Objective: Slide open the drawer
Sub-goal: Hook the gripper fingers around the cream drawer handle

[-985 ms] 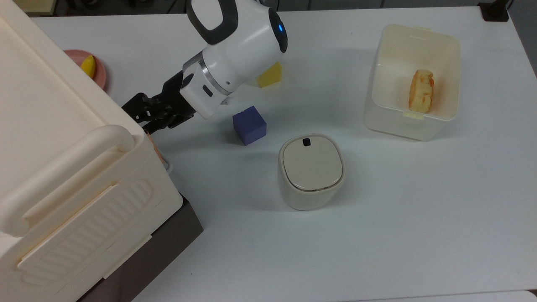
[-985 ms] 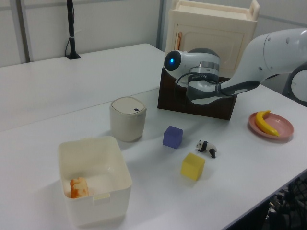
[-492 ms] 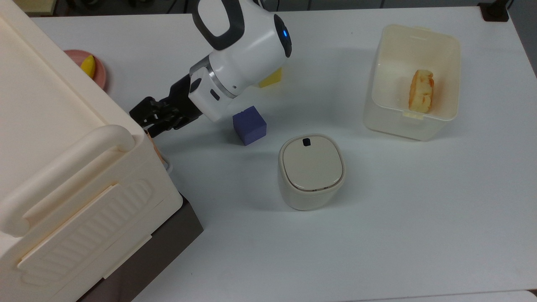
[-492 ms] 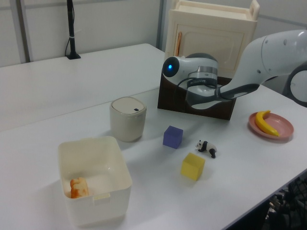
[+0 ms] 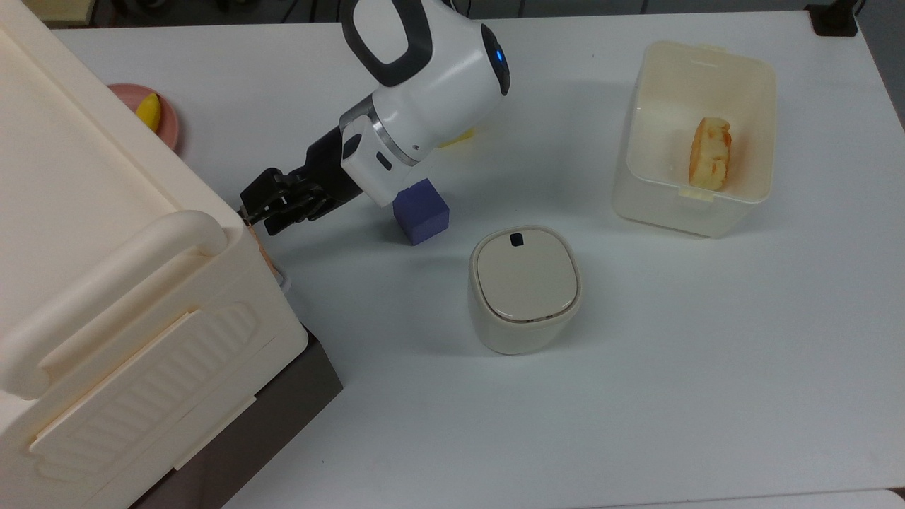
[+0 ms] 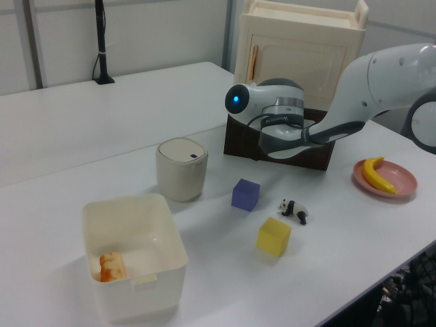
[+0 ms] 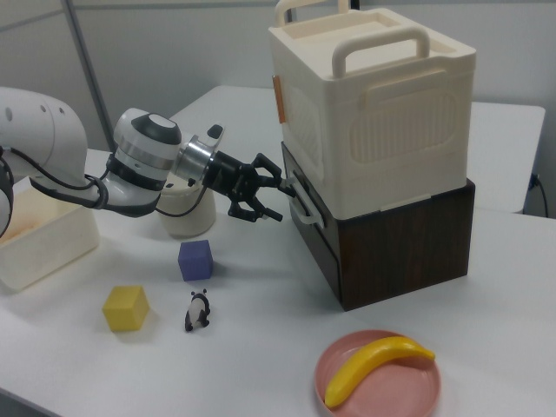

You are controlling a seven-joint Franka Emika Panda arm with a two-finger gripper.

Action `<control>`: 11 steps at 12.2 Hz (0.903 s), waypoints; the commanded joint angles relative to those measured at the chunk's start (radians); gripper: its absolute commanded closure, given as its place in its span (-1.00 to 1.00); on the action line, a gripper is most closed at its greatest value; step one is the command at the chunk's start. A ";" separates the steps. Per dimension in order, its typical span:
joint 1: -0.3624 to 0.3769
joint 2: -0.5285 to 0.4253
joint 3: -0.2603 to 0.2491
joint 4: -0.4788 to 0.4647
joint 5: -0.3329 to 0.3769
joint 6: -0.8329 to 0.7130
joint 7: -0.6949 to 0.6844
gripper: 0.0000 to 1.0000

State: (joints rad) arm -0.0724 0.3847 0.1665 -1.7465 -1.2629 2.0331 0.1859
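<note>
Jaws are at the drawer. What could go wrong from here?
1. The gripper has its jaws open beside the thin handle; closing now may miss it or slip off.
2. Pulling back, the arm could knock the cube beneath it.
3. The cabinet stacked above the drawer might shift.

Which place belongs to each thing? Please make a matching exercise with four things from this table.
Things:
1. banana
2. orange food piece
3. purple cube
4. toy panda

Places:
A. inside the cream bin
B. on the pink plate
C. on the table, beside the yellow cube
D. on the table, near the lidded container

Pairs: 1-B, 2-A, 3-D, 4-C
</note>
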 commanded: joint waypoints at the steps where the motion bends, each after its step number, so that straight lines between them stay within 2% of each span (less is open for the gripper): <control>1: 0.013 -0.017 -0.008 -0.025 -0.024 -0.010 0.029 -0.14; 4: 0.003 -0.017 -0.010 -0.019 -0.027 -0.007 0.027 -0.02; 8: -0.010 -0.017 -0.010 -0.015 -0.035 0.004 0.023 0.00; 11: -0.023 -0.015 -0.010 -0.015 -0.047 0.006 0.020 0.13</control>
State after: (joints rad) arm -0.0916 0.3846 0.1594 -1.7447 -1.2850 2.0328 0.1873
